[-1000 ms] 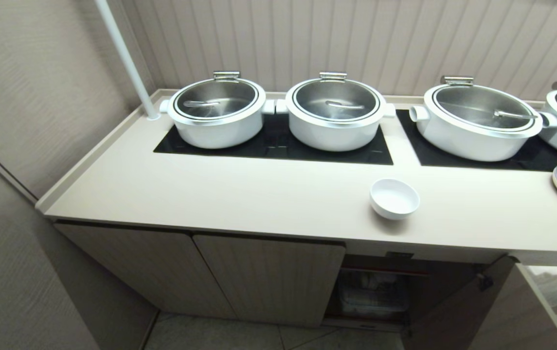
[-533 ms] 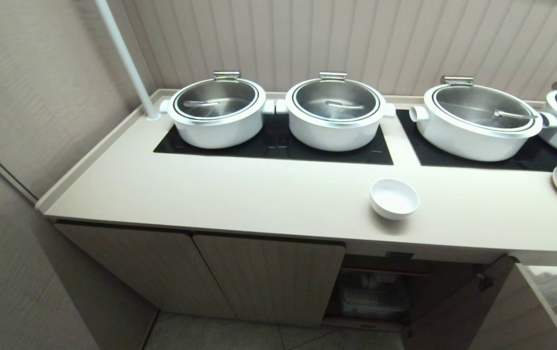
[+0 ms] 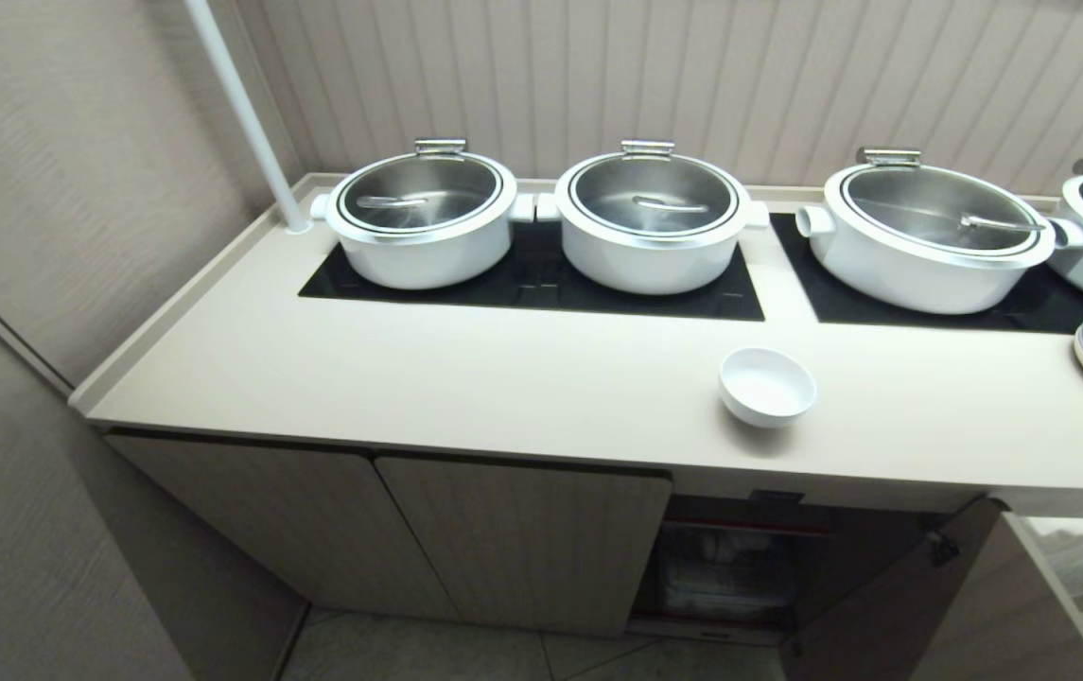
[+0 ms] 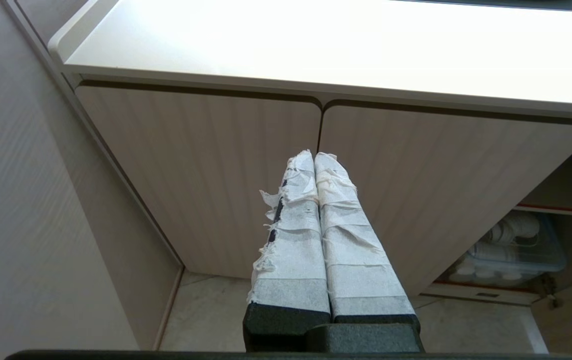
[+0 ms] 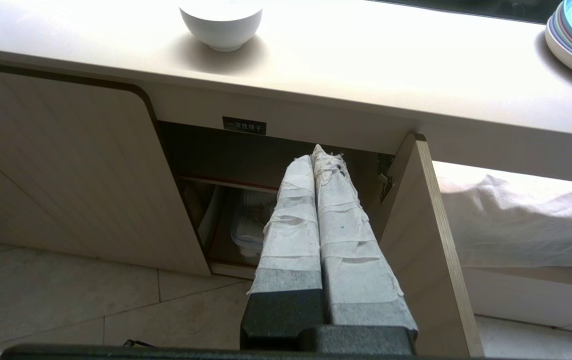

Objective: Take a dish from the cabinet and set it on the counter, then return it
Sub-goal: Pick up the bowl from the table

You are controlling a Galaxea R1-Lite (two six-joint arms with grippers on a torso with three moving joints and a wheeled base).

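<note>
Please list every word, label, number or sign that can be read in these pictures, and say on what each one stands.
"一次性筷子": white characters on the small black label under the counter edge, above the open cabinet.
The same label in the head view: too small to read.
No other text shows.

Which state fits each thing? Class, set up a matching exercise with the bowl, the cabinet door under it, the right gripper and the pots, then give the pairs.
Things:
1. bowl
2. cabinet door
3. right gripper
4. pots

States:
A. swung open
B. on the black glass panels, lids on
C. empty, upright on the counter
D. shut, holding nothing

Pairs: 1-C, 2-A, 3-D, 4-B
</note>
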